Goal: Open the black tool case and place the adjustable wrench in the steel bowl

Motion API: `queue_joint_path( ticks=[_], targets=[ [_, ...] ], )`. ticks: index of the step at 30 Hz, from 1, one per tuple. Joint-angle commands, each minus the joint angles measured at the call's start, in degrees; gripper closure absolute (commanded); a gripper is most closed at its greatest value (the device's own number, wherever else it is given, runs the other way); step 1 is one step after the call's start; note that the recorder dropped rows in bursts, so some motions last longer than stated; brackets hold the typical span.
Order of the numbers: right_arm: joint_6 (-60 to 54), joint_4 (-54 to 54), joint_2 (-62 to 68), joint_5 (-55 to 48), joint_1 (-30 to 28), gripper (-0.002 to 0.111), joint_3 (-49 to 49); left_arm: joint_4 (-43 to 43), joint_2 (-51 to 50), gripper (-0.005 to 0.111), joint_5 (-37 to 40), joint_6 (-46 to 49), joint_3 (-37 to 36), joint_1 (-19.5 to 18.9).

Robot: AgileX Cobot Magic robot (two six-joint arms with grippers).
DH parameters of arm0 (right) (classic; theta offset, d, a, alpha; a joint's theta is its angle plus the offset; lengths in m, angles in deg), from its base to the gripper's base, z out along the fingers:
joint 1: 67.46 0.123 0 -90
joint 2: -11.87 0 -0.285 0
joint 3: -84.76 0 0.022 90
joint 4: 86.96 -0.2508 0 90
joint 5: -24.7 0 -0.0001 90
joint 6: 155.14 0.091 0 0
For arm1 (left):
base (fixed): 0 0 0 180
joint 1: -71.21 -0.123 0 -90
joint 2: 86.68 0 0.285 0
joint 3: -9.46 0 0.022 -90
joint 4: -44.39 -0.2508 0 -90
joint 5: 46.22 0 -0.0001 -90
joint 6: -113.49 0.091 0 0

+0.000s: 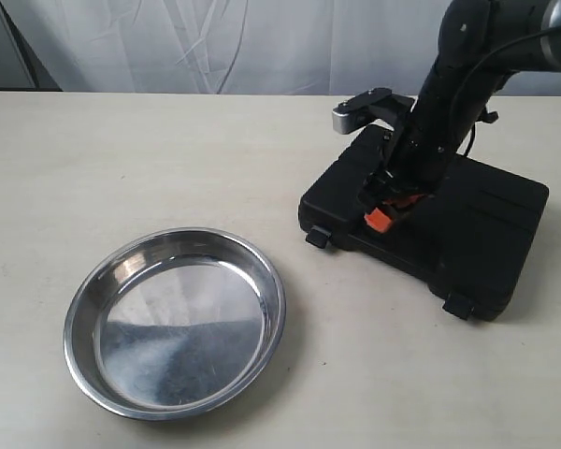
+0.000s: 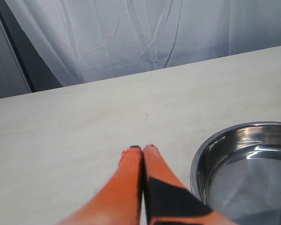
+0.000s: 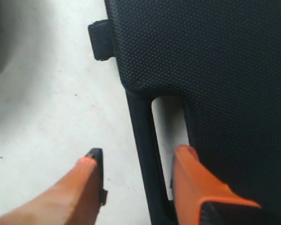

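Observation:
The black tool case [image 1: 477,224] lies closed on the table at the right, so the adjustable wrench is hidden. My right gripper [image 1: 381,208] hangs over the case's front handle. In the right wrist view the right gripper [image 3: 139,153] is open and is above the handle bar [image 3: 143,136]. One orange finger [image 3: 187,173] is above the handle slot and the other finger [image 3: 86,178] is outside over the table. The steel bowl [image 1: 178,323] sits empty at the front left. My left gripper [image 2: 143,148] is shut on nothing, held well above the table; the exterior view does not show it.
Two latches [image 1: 317,238] [image 1: 458,305] stick out from the case's front edge; one latch [image 3: 100,40] shows in the right wrist view. A white curtain [image 1: 215,42] hangs behind the table's far edge. Bare tabletop [image 1: 168,159] lies between bowl and case.

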Motion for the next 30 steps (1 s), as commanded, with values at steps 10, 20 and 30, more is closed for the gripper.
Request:
queue_joint_path(
  ticks=[10,20,30],
  targets=[
    [6.0,9.9,1.8,9.3,3.7,0.066,6.2,0.1,-0.2,0.106,-0.9,-0.2,0.1,-0.1],
    [6.0,9.5,1.8,8.4,3.7,0.103,6.7,0.1,-0.2,0.106,-0.9,-0.2,0.1,-0.1],
    [6.0,9.3,1.8,8.3,3.7,0.083,6.7,0.1,-0.2,0.106,-0.9,-0.2,0.1,-0.1]
  ],
)
